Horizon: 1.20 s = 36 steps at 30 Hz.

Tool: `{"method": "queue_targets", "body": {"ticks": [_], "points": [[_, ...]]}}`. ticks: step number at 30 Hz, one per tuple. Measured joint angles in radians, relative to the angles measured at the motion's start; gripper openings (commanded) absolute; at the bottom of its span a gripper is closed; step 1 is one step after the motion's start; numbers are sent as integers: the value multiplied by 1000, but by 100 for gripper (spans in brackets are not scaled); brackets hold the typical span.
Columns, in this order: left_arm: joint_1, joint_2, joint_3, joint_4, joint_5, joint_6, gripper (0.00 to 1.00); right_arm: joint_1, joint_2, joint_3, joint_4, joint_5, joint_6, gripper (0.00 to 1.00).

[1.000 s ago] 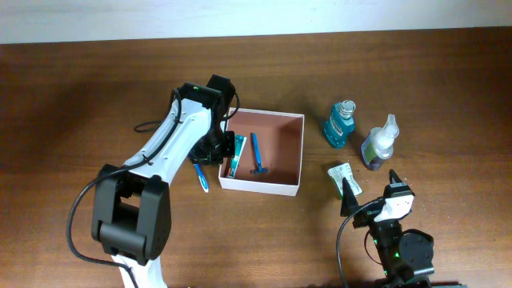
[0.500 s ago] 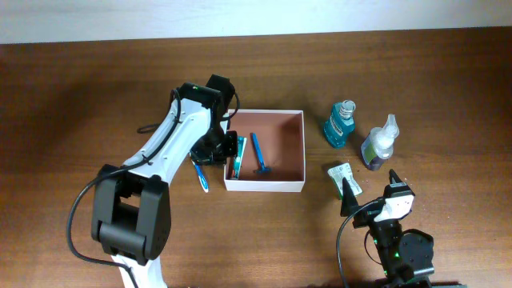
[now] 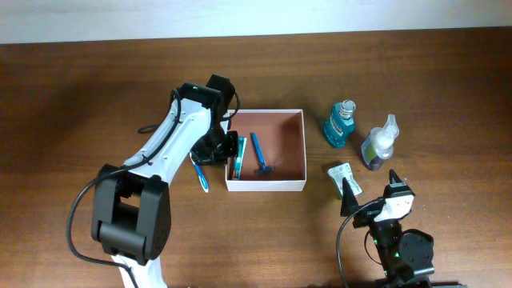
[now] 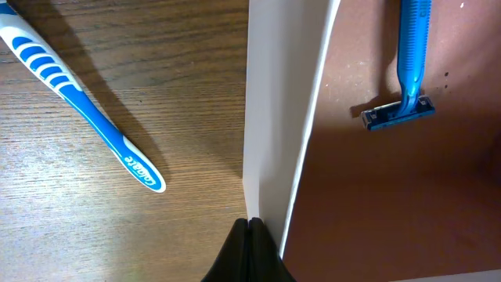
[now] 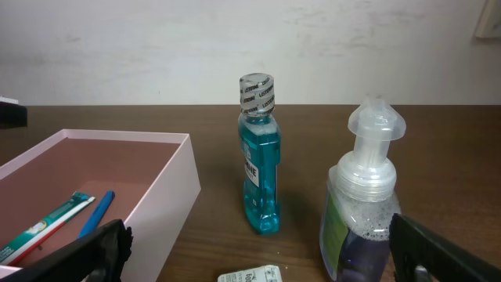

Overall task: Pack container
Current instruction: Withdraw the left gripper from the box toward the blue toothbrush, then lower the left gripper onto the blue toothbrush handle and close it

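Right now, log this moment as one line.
left gripper shut at container wall | right gripper open, empty | razor inside container | toothbrush beside it | mouthwash, pump bottle outside

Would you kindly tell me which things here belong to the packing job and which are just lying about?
Job: container; razor and green-and-white item inside it; toothbrush, mouthwash bottle, pump bottle and small packet outside it.
Lying about: only the robot's black cable.
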Motion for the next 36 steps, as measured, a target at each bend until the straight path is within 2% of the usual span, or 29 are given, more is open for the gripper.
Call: {"method": "queue_targets", "body": {"ticks": [16,29,32,36], "points": [[6,0,0,27,-16,0,0,0,0,0,0,0,0,98],[147,0,0,90,-32,-1,1,0,0,0,0,0,0,98],[148,0,0,95,-78,-27,11,0,0,0,0,0,0,99],[148,0,0,104,-124,-58,18,0,0,0,0,0,0,98]]}}
